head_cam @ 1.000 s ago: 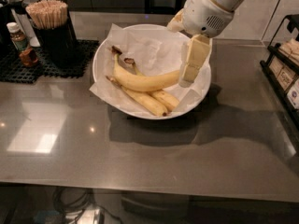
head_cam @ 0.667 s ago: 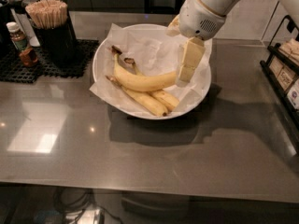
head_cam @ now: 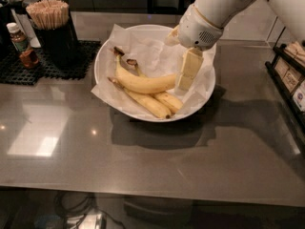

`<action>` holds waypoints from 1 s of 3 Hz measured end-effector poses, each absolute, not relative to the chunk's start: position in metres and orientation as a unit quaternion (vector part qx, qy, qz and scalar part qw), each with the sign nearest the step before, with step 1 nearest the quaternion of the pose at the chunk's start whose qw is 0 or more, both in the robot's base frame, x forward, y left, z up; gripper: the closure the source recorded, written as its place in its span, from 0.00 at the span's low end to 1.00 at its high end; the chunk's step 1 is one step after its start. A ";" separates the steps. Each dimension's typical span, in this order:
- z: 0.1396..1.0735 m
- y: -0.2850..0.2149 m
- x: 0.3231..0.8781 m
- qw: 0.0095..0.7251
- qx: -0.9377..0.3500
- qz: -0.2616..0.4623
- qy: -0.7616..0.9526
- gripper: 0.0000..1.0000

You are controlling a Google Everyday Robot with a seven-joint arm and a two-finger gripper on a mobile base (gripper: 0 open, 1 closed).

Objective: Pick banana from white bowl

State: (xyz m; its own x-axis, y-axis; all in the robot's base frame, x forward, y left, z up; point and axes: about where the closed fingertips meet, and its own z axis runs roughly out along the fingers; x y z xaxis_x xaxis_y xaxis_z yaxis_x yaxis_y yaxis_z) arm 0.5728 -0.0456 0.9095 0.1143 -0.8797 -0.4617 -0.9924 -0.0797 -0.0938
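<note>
My gripper (head_cam: 185, 82) hangs inside the white bowl (head_cam: 102, 61), over its right half, right at the blunt end of the banana (head_cam: 143, 83). I cannot tell if they touch. The banana curves across the bowl's middle on crinkled paper (head_cam: 152, 46). Two slimmer bananas (head_cam: 155, 104) lie toward the bowl's front rim. Left of the bowl stand a black holder of wooden sticks (head_cam: 53, 35) and a small bottle (head_cam: 21, 46).

Grey counter (head_cam: 143, 171) lit from overhead
A black mat (head_cam: 28, 73) and stick holder (head_cam: 53, 35) are seen at 10 o'clock, a rack (head_cam: 290, 78) at 3, the gripper (head_cam: 185, 84) at 1.
</note>
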 end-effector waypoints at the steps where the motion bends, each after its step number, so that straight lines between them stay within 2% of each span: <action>1: 0.885 -0.034 0.576 0.186 -0.726 0.177 0.638 0.00; 2: 0.884 -0.033 0.577 0.186 -0.726 0.178 0.638 0.19; 3: 0.884 -0.033 0.577 0.186 -0.726 0.178 0.638 0.41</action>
State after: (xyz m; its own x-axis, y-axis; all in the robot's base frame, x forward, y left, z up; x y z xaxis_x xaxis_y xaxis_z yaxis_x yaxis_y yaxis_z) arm 0.5767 -0.0335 0.8837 0.1231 -0.8600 -0.4952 -0.9922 -0.1175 -0.0425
